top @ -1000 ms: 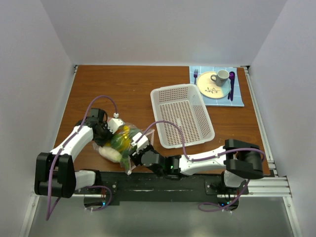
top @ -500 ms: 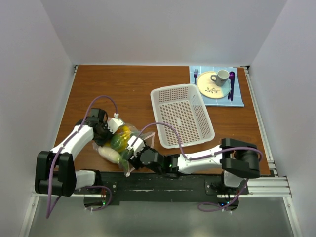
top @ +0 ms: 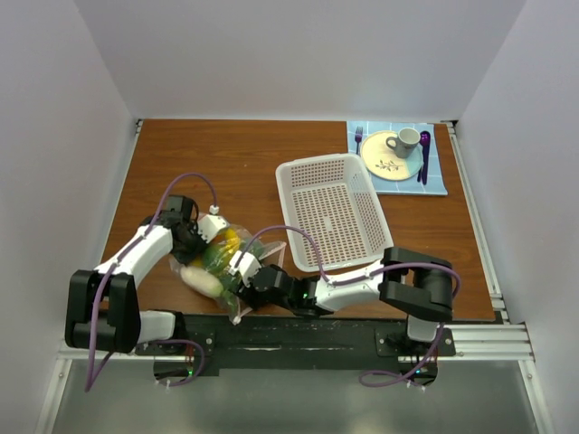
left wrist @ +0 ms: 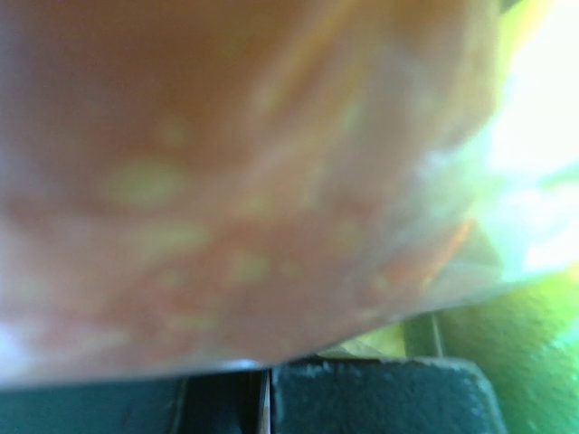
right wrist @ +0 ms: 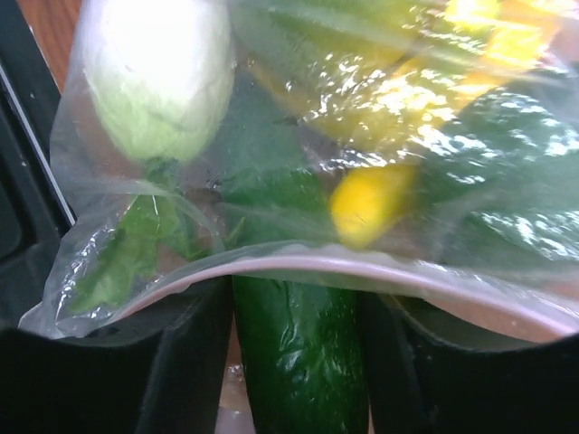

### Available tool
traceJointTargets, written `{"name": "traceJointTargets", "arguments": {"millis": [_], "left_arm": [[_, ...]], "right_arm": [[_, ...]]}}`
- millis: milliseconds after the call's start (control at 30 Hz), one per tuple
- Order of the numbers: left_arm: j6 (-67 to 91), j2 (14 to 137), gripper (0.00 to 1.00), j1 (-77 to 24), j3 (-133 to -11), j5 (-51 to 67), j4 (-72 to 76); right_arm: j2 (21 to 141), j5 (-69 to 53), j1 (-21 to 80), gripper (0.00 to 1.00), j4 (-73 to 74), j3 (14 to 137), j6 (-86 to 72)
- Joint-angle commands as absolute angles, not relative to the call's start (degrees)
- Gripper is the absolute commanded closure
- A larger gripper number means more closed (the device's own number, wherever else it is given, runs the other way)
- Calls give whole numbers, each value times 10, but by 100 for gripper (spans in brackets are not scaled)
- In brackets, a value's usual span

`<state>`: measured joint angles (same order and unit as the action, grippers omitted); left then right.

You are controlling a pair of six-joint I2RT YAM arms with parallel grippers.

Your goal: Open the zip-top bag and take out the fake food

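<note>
Top view: bag [top: 223,264] lies at the near-left of the table [top: 226,163], still full of food [top: 217,256], right beside the basket [top: 298,172]. Left gripper [top: 201,237] is at the bag's far-left edge, same spot as a second ago. Change: the right gripper [top: 239,269] has come down and turned, still at the bag's right edge.

Left wrist: badly blurred. Orange-red blob behind film fills the lens, some green at lower right, dark finger [left wrist: 380,398] along the bottom. Left gripper [left wrist: 268,398] is clenched tight, unchanged. Can't tell whether bag film is pinched between the fingers.

Right wrist: right gripper [right wrist: 294,307] has its jaws apart, one dark finger [right wrist: 181,362] on each side of the cucumber [right wrist: 294,362]. Pink zip strip [right wrist: 362,267] arcs across just above the fingertips and is open, with the cucumber sticking out under it. White piece [right wrist: 158,81] and a yellow piece [right wrist: 371,203] sit behind the film. Jaws have narrowed a bit over the last second. Can't tell if the pads touch yet.

Meaning: right side is closing in near the mouth while the left steadies the other end. Bag already open, nothing taken out. Next: it clamps the bare cucumber to pull it out of the bag.
</note>
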<state>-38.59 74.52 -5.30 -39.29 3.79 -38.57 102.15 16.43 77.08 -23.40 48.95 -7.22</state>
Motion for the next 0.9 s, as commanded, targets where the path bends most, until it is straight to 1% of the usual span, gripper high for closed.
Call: {"name": "traceJointTargets", "arguments": {"millis": [0,67,100,200,233,367,433,600,667,700,733,800,833,867], "left_arm": [[-393,755,100,-56,-405,27,-387],[-390,756,100,-56,-408,18,-384],[-388,757,100,-55,-410,15,-383],[-386,756,100,-55,-420,2,-376],[-383,757,100,-55,-422,-33,-369],[-384,766,100,-54,-419,-98,-332],[-383,774,100,-54,-414,-119,-323],[-366,789,100,-53,-408,-127,-311],[-361,791,100,-53,-408,-127,-314],[-357,792,100,-53,-408,-127,-316],[-354,792,100,-52,-408,-123,-317],[-349,791,100,-52,-410,-112,-330],[-348,792,100,-50,-410,-111,-334],[-347,792,100,-49,-409,-112,-333]], "right_arm": [[1034,121,759,57,-229,512,-70],[1036,105,760,65,-222,509,-83],[1036,99,760,73,-218,506,-88],[1003,101,760,86,-213,484,-105],[990,105,761,87,-211,477,-112],[905,127,761,89,-172,444,-144],[856,140,762,90,-124,440,-154],[765,154,761,92,-34,423,-195],[715,191,761,93,18,412,-220],[697,209,761,96,38,408,-228],[677,262,761,97,70,404,-236],[624,328,760,97,117,398,-261],[610,393,759,98,133,398,-270],[591,422,757,99,158,409,-295]]}}
